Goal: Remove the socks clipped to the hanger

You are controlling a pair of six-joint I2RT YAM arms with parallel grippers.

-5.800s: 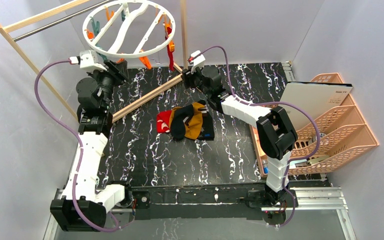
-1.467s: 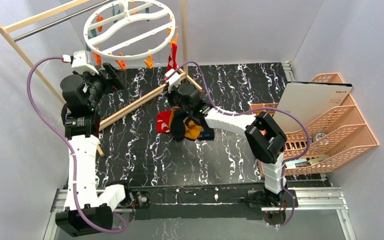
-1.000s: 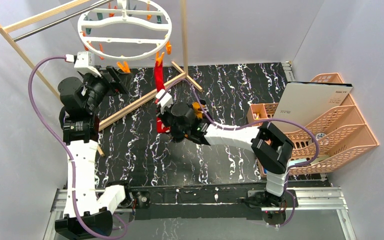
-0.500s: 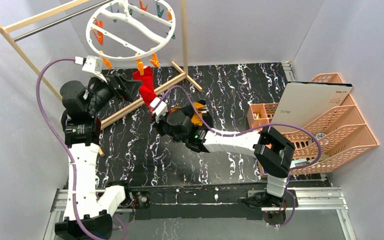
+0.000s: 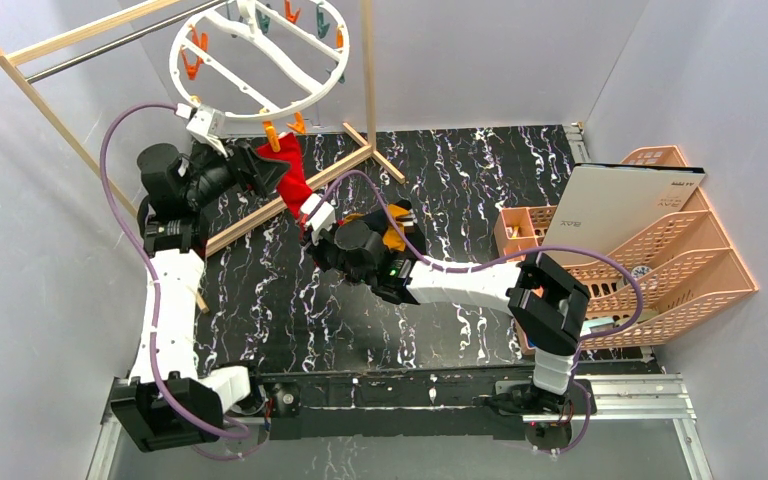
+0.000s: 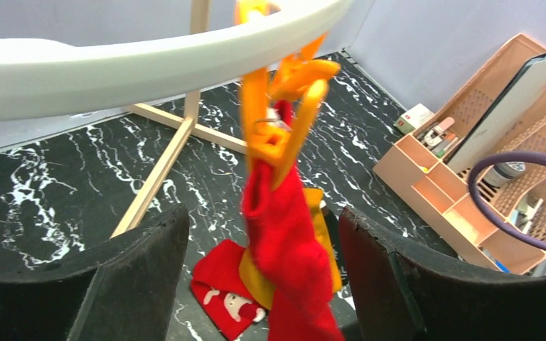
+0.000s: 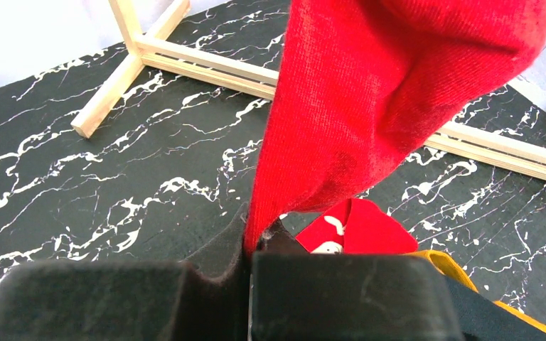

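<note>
Black marble table [image 5: 290, 300], peach trays [image 5: 680, 270] on its right edge. Mid-table the right gripper [image 7: 250, 245] pinches the red sock [image 7: 370, 106] tight. Left gripper [image 6: 259, 277] gapes wide around it, under the hanger [image 6: 149, 67] by the far-left corner. Grey walls [image 5: 480, 60] behind.

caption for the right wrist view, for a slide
Right gripper shut on the end of a hanging red sock, loose socks and wooden rack base on the marbled table behind.

Sock pile [image 5: 394, 214] largely beneath the right arm [image 5: 450, 283]; hanger ring [image 6: 149, 64] partly beyond the left-wrist frame.
</note>
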